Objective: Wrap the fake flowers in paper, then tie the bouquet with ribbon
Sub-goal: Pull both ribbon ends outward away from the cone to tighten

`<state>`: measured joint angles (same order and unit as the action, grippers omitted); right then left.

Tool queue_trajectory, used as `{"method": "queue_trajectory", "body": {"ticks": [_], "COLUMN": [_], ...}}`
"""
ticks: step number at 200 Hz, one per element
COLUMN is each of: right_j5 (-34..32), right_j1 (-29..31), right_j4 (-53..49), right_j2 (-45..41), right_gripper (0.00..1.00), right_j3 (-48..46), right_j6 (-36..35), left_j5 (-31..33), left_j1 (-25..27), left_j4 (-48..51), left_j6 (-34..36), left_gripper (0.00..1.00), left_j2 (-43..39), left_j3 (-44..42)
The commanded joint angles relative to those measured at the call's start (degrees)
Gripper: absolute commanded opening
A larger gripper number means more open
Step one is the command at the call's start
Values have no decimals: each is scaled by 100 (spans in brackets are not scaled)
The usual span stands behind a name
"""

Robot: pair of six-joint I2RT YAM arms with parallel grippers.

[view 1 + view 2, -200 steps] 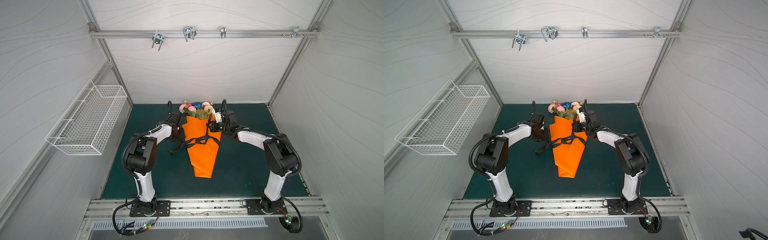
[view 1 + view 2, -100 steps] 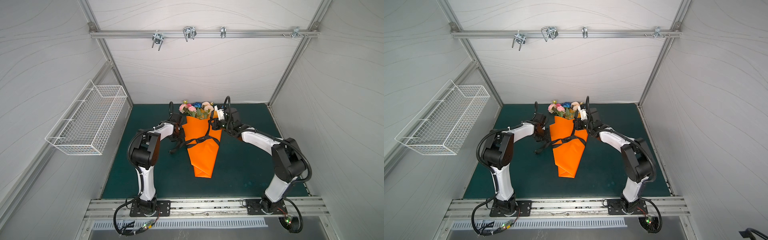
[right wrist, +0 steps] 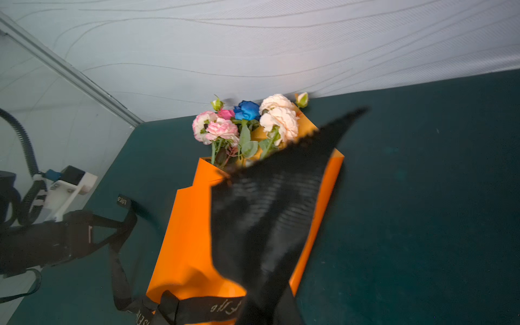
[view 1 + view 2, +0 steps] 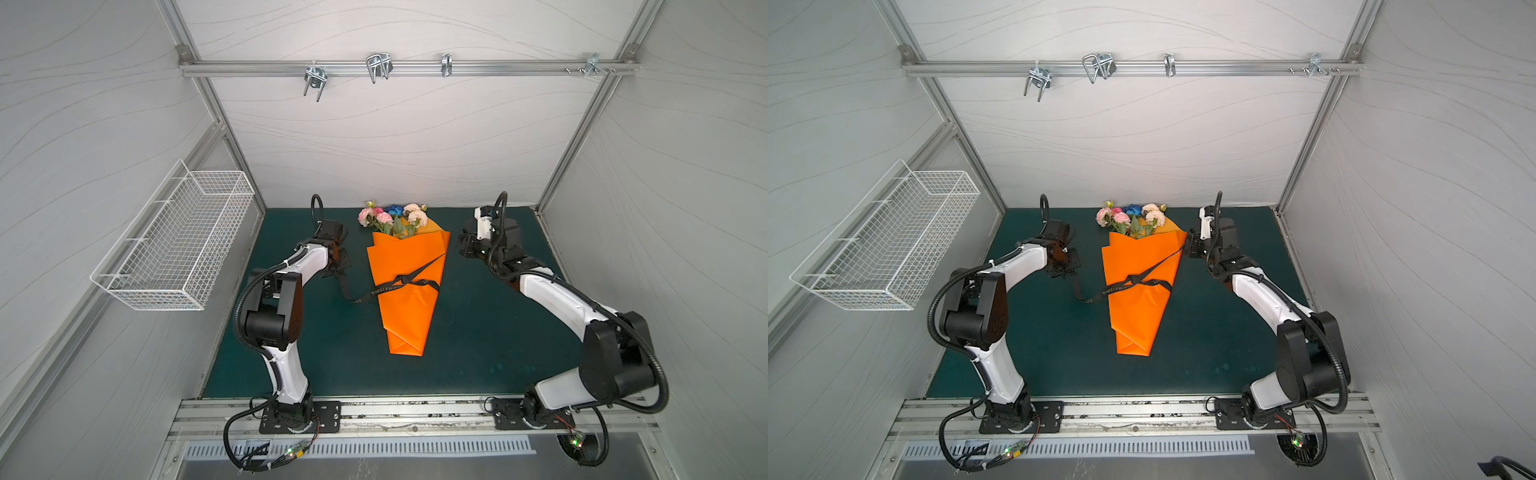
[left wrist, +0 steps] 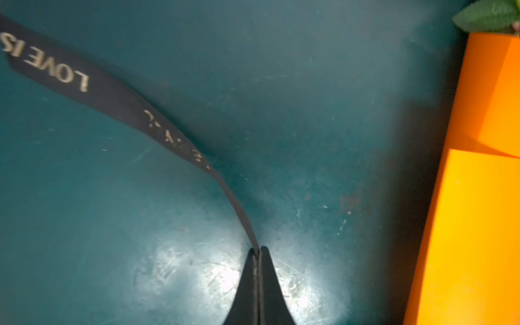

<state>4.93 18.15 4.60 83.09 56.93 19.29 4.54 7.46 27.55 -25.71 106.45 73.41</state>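
Orange paper [image 4: 409, 324] hides bouquet [image 4: 386, 218] stems; ribbon [image 3: 267, 211] blurred.

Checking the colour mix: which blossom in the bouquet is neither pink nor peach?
The single blue blossom in the middle of the bouquet of fake flowers; in both top views pink blossoms flank its left, peach blossoms its right.

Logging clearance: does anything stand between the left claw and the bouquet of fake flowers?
Only the black ribbon that the left claw pinches crosses the mat toward the bouquet of fake flowers; orange paper wraps its stems.
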Motion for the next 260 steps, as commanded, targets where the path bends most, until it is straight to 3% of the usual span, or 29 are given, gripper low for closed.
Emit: {"method": "queue_trajectory", "body": {"ticks": [1,52,89,131,156,208,260], "right_j5": [-229,-578,-445,-609,-592,-285,31], "right_j1": [-259,-638,-778,-863,-1011,-1116,-1260], "right_j4": [-312,-837,-1031,-1252,-1475,-1419,-1581], "right_j2": [-287,-688,-605,-417,-229,-480,-632], "right_gripper": [0,0,0,0,0,0,0], "right_j3": [-106,-278,-331,-175,-7,-432,-847], "right_j6": [137,185,233,194,206,399,608], "left_j5": [185,362,675,619,680,422,597], "left_j1": [-89,-588,-977,-1459,-1537,-1551,-1688], "left_j4": [44,196,377,274,441,226,255], "left_j6": [9,83,8,-111,-96,-256,-311], "left_gripper": [0,0,0,0,0,0,0], "left_j2": [-97,-360,-624,-660,-461,-561,-568], "left_j3": [-11,163,108,58,208,-352,-720]}}
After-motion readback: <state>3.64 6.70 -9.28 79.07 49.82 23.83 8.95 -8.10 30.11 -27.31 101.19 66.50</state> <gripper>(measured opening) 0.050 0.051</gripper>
